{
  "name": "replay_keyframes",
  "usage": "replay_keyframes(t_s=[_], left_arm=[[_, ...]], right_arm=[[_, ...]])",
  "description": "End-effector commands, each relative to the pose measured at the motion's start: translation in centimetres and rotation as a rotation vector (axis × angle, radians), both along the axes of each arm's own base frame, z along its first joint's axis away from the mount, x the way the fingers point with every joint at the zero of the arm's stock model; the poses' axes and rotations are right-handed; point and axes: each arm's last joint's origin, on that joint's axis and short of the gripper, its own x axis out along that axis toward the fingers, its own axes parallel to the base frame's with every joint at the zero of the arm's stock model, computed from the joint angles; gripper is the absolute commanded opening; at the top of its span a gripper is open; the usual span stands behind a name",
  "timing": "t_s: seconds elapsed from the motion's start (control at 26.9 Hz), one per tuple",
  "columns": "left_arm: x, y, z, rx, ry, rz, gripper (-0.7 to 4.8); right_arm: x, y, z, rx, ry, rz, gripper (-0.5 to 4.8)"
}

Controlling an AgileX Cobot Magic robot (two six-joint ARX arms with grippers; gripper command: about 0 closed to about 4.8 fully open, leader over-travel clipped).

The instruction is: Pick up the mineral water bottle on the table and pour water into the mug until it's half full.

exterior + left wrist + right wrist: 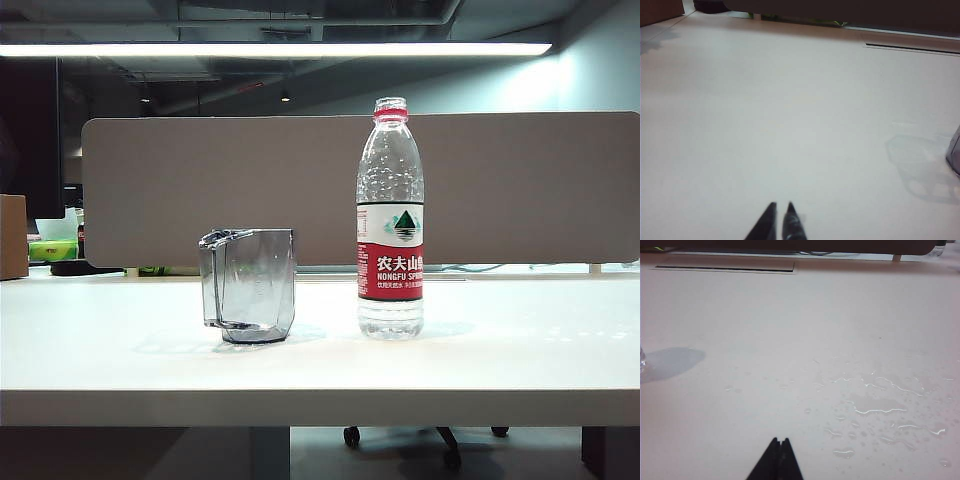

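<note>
White table (500, 360) bears the mineral water bottle (390, 220), upright and capless, just beside the mug (250, 285); only the exterior view shows both whole, and neither arm appears there. Label reads "NONGFU SPRING" under Chinese characters and a green mountain. Left wrist view: left gripper (780, 206) low over bare tabletop, fingertips nearly together with a thin gap, holding nothing; the mug's edge lies far off to one side. Right wrist view: right gripper (780, 440) pressed together, empty; spilled water (880, 405) beads ahead of it.
</note>
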Motion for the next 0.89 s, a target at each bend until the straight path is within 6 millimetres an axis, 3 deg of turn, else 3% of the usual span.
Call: replay_keyframes(t_s=[0.04,0.37,0.45,0.52,0.63,0.71,0.89], left_arm=[[0.0,0.0,0.2,-0.001,-0.008,-0.006,0.22],[0.0,0.0,0.2,-0.002,-0.009,-0.006,0.22],[0.0,-0.1,1.2,-0.06,-0.072,-0.032,0.22],[-0.6,-0.6,4.3,-0.125,-0.224,-0.216,0.22],[-1.9,-1.3,8.0,-0.103,-0.35,-0.47,0.22],[-3.9,-1.7,10.9,-0.106,-0.293,-0.655,0.22],[-5.4,-1.5,12.0,-0.055,-0.155,-0.605,0.22]], right_arm=[[0.0,0.1,0.1,0.005,-0.015,0.024,-0.04],[0.0,0.4,0.1,0.025,-0.02,0.133,-0.04],[0.1,0.5,0.7,0.171,-0.061,0.131,-0.05],[-0.2,0.7,2.9,0.418,-0.149,0.195,-0.04],[-0.8,1.0,5.5,0.56,-0.223,0.32,-0.04],[-2.3,1.3,9.1,0.49,-0.271,0.491,-0.05],[-4.7,1.3,14.4,0.139,-0.237,0.57,-0.05]])
